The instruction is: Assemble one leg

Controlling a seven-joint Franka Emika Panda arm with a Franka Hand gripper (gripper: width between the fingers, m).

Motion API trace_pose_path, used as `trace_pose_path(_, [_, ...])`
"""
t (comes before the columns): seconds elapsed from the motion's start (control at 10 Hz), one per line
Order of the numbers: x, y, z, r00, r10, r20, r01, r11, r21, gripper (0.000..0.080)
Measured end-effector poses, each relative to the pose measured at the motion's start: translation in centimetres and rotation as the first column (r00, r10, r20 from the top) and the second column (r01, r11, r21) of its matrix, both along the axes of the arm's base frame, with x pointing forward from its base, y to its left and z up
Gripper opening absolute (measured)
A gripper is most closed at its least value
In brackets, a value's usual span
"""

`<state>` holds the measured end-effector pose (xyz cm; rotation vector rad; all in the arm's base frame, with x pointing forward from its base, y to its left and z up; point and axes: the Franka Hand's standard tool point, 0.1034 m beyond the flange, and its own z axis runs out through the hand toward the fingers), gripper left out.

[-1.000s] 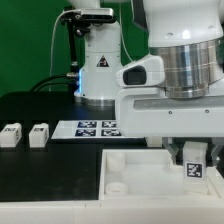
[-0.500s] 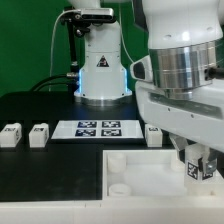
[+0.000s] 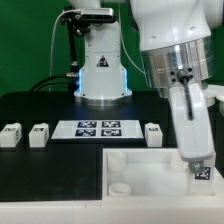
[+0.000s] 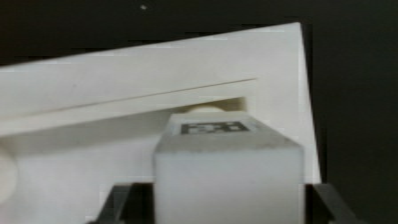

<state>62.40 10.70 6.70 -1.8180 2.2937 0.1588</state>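
Turned edge-on since before, tool [image 3: 201,170] clamps the leg [image 3: 202,173] above white panel [image 3: 140,165] (black table [image 3: 40,110], green backdrop).

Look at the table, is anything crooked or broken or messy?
Nothing stands out. Three small white blocks lie flat in a row beside the marker board. The gripper holds a fourth block over the big white panel, and none look damaged or spilled.
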Motion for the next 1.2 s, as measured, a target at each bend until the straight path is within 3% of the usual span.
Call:
trace_pose_path(0.3, [0.0,0.0,0.0,0.999,-0.046,-0.011,0.046,0.999,0.001,0.0294])
trace_pose_path(0.4, [0.0,0.0,0.0,0.999,-0.045,-0.012,0.045,0.999,0.001,0.0469])
trace_pose_path(0.5, [-0.1,0.0,-0.1,0.999,-0.043,-0.012,0.043,0.999,0.001,0.0588])
trace_pose_path(0.6, [-0.1,0.2,0.0,1.000,-0.011,-0.009,0.011,1.000,0.001,0.0630])
trace_pose_path(1.0, [-0.6,1.4,3.6,0.998,0.055,0.028,-0.055,0.998,0.012,0.0649])
trace_pose_path(1.2, [-0.8,1.3,3.0,0.998,0.061,0.022,-0.061,0.998,0.009,0.0649])
